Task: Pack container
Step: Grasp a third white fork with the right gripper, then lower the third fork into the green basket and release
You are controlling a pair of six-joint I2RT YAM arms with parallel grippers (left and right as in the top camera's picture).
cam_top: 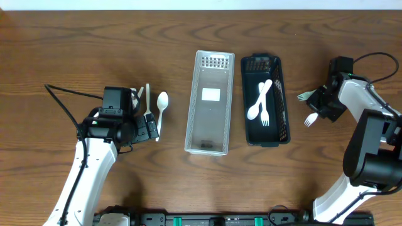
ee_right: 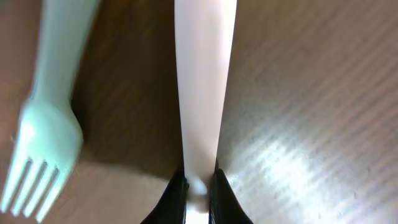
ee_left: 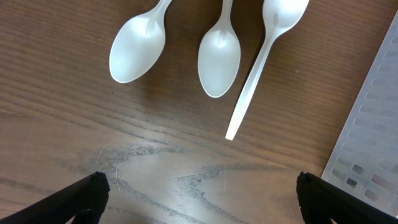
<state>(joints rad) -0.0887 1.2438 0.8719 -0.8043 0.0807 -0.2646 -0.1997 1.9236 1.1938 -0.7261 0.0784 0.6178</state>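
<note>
Wooden table (cam_top: 63, 50), white spoons (ee_left: 219, 56) left, clear bin (cam_top: 210, 129), black basket (cam_top: 284, 107), fork (ee_right: 46, 143) right.

Couldn't read any text anywhere, honestly. The clear tray (cam_top: 193, 107) had a white sticker (cam_top: 210, 95), but nothing on it was legible.

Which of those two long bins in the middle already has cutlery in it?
The black slotted plastic bin: a white plastic spoon and fork lie inside. The clear plastic bin beside it holds none.

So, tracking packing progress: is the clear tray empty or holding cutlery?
Empty: the clear tray shows only a white label on its floor. A spoon and fork lie in the black basket.
</note>
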